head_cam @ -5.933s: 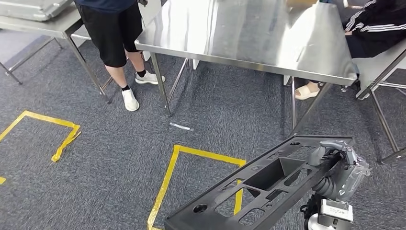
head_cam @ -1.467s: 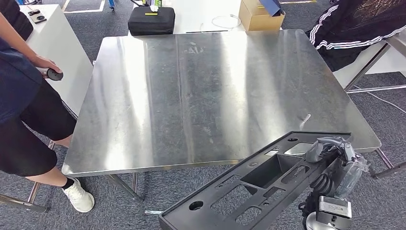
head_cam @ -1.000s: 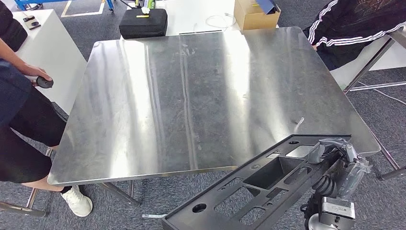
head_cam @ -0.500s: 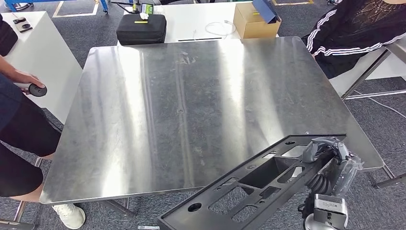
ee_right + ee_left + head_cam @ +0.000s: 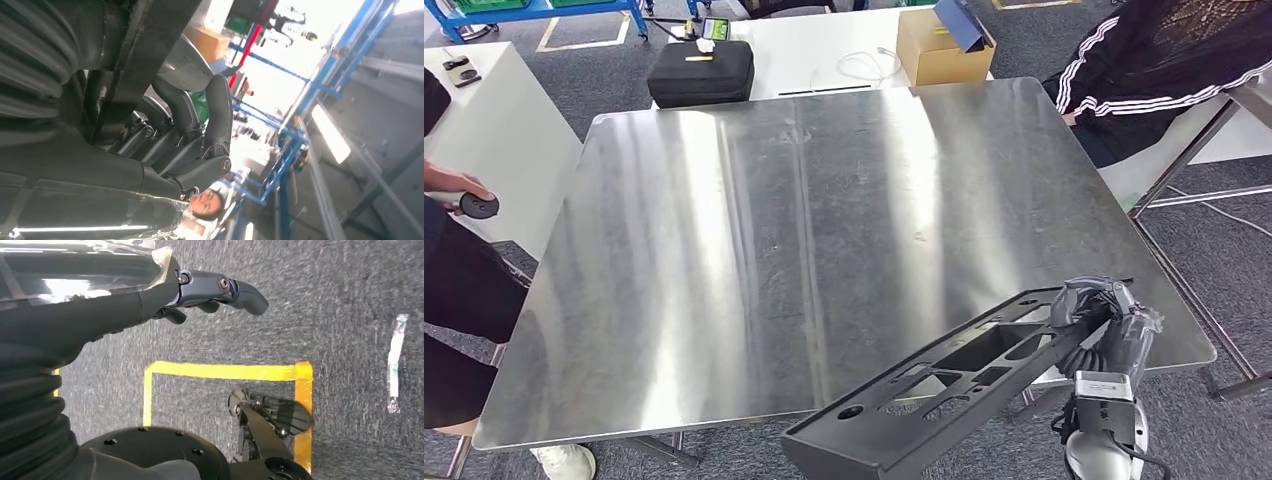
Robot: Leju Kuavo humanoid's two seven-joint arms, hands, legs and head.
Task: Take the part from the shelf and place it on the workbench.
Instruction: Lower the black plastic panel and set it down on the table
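Currently right hand (image 5: 1092, 303) grips part (image 5: 944, 385) overhanging workbench (image 5: 724, 250) near edge; left hand (image 5: 210, 295) holds nothing.

Workbench (image 5: 824, 230) sits dead ahead. The part (image 5: 944, 385) hangs over its near right corner, gripped at its right end by the right hand (image 5: 1096, 312). Behind the bench there's a table (image 5: 824, 45) with a case (image 5: 701, 72) on the left and a box (image 5: 936, 45) on the right. One person (image 5: 449, 260) stands left, another (image 5: 1154, 70) sits far right.

Your right hand (image 5: 1092, 305) sits low at the right with fingers (image 5: 200, 125) curled around the black part (image 5: 944, 390), while your left hand (image 5: 210, 292) hangs downward, fingers loosely bent and holding nothing.
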